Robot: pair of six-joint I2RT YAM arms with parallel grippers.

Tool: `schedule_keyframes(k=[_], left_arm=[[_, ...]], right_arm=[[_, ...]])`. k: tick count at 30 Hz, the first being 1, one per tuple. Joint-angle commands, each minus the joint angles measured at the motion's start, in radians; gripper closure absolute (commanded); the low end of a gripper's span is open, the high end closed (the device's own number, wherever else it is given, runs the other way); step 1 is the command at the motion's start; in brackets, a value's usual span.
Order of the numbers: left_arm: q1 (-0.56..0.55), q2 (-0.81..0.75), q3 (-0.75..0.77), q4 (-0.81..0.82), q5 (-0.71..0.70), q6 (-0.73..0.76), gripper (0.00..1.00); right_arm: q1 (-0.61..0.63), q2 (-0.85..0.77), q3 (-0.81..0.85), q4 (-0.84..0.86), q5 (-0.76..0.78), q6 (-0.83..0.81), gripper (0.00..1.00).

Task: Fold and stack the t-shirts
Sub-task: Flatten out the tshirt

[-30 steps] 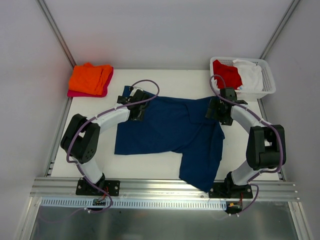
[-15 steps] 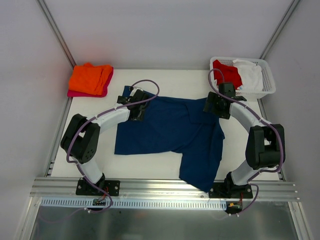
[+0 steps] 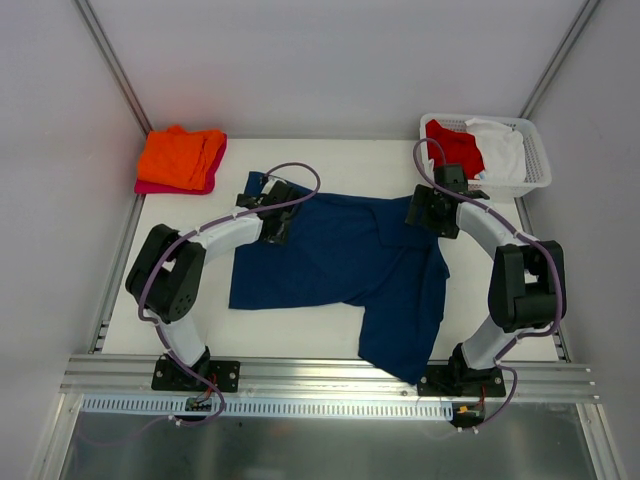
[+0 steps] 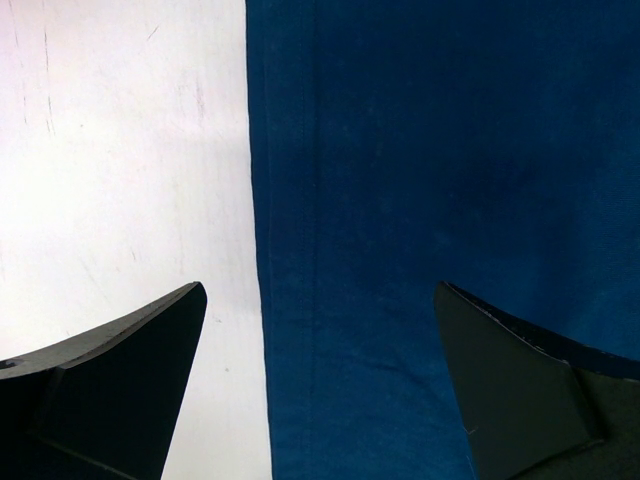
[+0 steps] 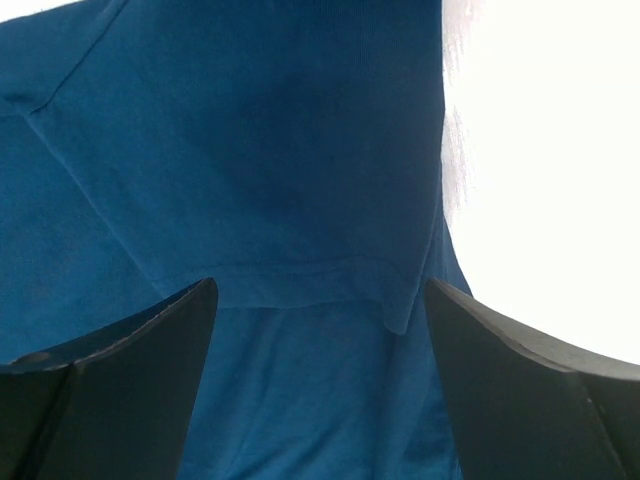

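Note:
The navy blue t-shirt (image 3: 350,260) lies spread on the white table, with one part hanging over the near edge. My left gripper (image 3: 272,205) is open over the shirt's far left corner; the left wrist view shows the shirt's hemmed edge (image 4: 262,250) between the wide-apart fingers. My right gripper (image 3: 425,208) is open over the far right corner, where a sleeve hem (image 5: 300,275) lies between the fingers. Folded orange (image 3: 180,156) and magenta-pink (image 3: 150,186) shirts are stacked at the far left. Red (image 3: 454,146) and white (image 3: 497,146) shirts lie in the basket.
The white lattice basket (image 3: 536,165) stands at the far right corner. Grey walls and metal frame posts enclose the table. An aluminium rail (image 3: 320,372) runs along the near edge between the arm bases.
My right gripper has moved a little farther back and left along the shirt's far right corner. My left arm has shifted slightly. The shirt lies as before.

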Motion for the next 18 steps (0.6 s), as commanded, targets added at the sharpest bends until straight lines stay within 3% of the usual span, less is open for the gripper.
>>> schedule_keyframes(k=[1,18], left_arm=[[-0.008,0.004,0.019,-0.004,-0.012,0.0,0.01],[-0.008,0.011,0.016,0.004,-0.015,0.004,0.01]], right_arm=[[0.008,-0.011,0.003,-0.004,0.018,0.007,0.12],[0.012,-0.014,-0.071,0.054,0.01,0.053,0.12]])
